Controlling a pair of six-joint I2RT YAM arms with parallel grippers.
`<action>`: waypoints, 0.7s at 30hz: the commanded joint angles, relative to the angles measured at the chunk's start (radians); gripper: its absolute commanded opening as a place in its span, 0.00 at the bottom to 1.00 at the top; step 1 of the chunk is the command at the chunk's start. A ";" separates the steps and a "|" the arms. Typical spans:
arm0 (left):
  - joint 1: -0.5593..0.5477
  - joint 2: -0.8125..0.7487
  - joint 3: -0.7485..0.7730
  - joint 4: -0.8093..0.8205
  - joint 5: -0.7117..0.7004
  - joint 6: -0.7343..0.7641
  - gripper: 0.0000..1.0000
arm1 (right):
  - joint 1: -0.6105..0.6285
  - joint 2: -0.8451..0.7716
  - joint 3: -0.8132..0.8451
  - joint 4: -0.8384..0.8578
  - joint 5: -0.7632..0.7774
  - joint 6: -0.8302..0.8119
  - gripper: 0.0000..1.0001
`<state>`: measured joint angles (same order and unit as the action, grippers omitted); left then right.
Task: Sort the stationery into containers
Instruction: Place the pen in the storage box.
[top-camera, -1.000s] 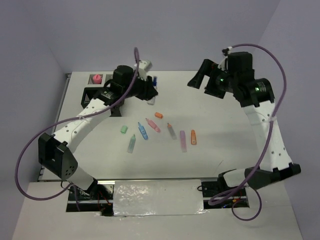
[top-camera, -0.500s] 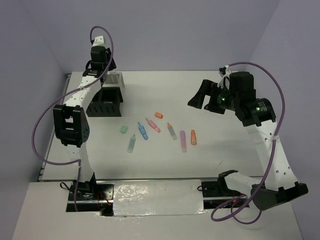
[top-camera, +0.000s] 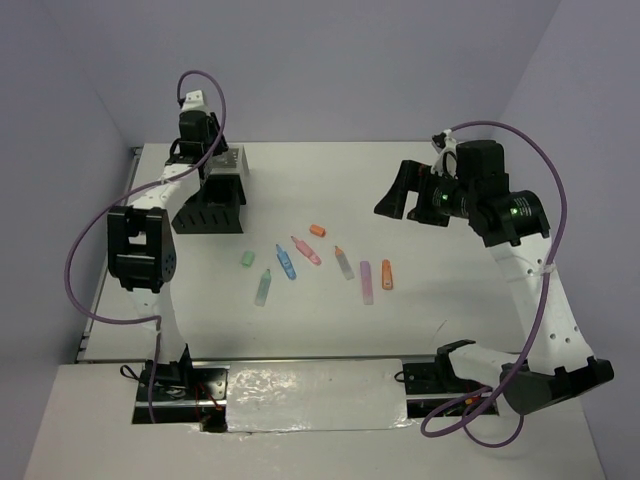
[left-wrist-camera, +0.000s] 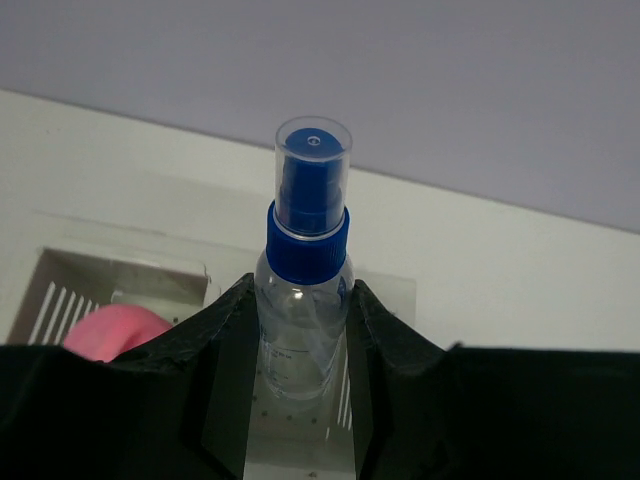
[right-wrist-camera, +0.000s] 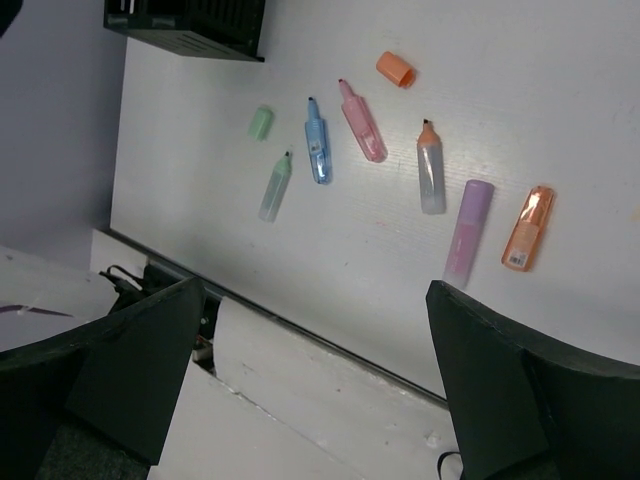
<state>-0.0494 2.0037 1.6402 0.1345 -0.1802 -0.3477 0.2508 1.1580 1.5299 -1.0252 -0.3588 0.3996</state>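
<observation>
The left fingers (left-wrist-camera: 222, 352) hold a clear spray bottle (left-wrist-camera: 303, 310) with a blue collar and a see-through cap, gripping its body on both sides. In the top view they sit at the upper left of the frame, over the far end of the black desk organizer (top-camera: 212, 208). Behind the bottle in the left wrist view is a pale perforated compartment, and a pink rounded cap (left-wrist-camera: 112, 334) lies in the compartment at lower left.

The right fingers (right-wrist-camera: 505, 385) stand wide apart and hold nothing, up at the right of the top view.

Across the middle of the white bench (top-camera: 300, 180) lie 8 items, all apart from one another: an orange stub (right-wrist-camera: 395, 68), a mint stub (right-wrist-camera: 260, 122), a blue marker (right-wrist-camera: 316, 142), a pink marker (right-wrist-camera: 360, 122), a mint marker (right-wrist-camera: 275, 187), an orange-tipped clear marker (right-wrist-camera: 431, 170), a purple marker (right-wrist-camera: 467, 230) and an orange marker (right-wrist-camera: 527, 240).
</observation>
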 joint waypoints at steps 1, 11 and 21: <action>-0.007 -0.062 -0.042 0.111 0.033 -0.022 0.01 | 0.004 0.006 0.046 0.014 -0.026 -0.019 1.00; -0.012 -0.082 -0.069 0.087 0.012 -0.028 0.70 | 0.002 -0.007 0.007 0.043 -0.071 -0.008 1.00; -0.012 -0.216 0.058 -0.117 0.071 -0.054 0.99 | 0.005 -0.027 -0.062 0.099 -0.055 0.010 1.00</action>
<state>-0.0597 1.8961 1.6089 0.0578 -0.1467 -0.3744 0.2508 1.1568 1.5009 -0.9867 -0.4046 0.4038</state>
